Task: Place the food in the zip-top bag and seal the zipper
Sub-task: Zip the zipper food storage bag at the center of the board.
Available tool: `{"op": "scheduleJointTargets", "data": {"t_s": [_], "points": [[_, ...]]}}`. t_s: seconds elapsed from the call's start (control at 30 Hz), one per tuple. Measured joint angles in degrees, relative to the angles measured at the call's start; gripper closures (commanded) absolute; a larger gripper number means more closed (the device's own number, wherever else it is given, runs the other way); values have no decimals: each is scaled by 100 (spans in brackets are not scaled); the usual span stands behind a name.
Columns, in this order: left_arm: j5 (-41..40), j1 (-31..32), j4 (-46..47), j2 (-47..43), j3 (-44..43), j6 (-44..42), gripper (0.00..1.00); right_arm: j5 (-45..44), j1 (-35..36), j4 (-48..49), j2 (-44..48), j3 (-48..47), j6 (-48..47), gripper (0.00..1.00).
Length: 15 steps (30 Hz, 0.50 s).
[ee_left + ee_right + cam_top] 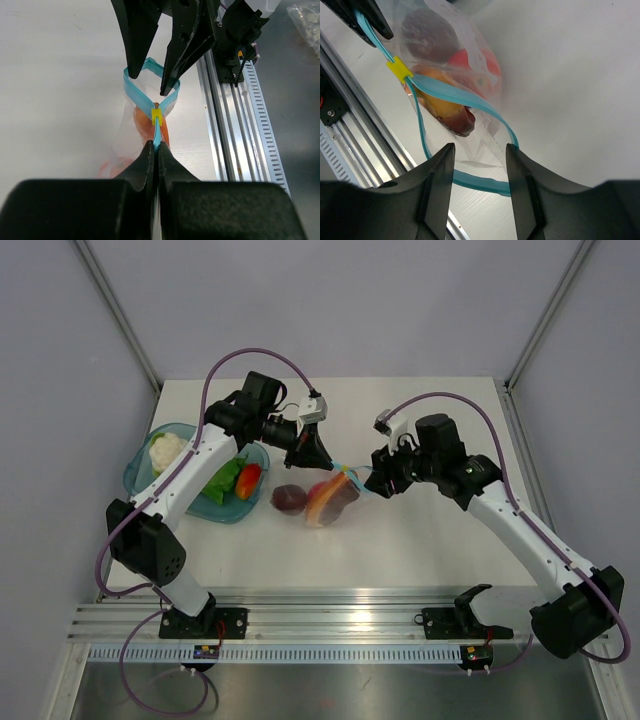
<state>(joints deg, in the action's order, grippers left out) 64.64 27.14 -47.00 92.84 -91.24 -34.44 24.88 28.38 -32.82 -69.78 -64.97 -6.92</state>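
The bag (475, 50) hangs from the left gripper between the two arms, near the middle and just right of the bowl (140, 475). A red piece (490, 62), an orange piece (437, 102) and a dark piece (427, 32) show through its clear plastic. The left gripper (154, 146) has its fingers pressed together on the zipper (455, 95), on the joined stretch just behind the yellow slider (156, 116). Beyond the slider the two blue strips part into a wide loop, so that end of the mouth gapes. The right gripper (480, 147) stands at this loop with its fingers spread and pinching nothing; whether a tip touches a strip I cannot tell. The main risk is that the bag is held at one point only. If the slider is pushed toward the open end with nothing pinning the far corner, the thin plastic would likely bunch and slide instead of sealing. If the right fingers close with one tip inside the loop, they would likely clamp a single strip and hold the mouth apart. Tilting the bag now could let the food roll out through the gap. The orange piece sits close under the slider and could jam the strips there. A sideways move could also pull the bag onto the rail (235, 135) at the table's edge.
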Motion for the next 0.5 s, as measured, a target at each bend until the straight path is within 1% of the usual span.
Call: {"op": "scheduleJointTargets", "data": {"t_s": [0.27, 0.5], "points": [[4, 0, 0, 0, 0, -4, 100, -160, -33, 15, 304, -4, 96, 43], [4, 0, -2, -7, 0, -4, 100, -455, -181, 37, 308, -7, 96, 43]]}}
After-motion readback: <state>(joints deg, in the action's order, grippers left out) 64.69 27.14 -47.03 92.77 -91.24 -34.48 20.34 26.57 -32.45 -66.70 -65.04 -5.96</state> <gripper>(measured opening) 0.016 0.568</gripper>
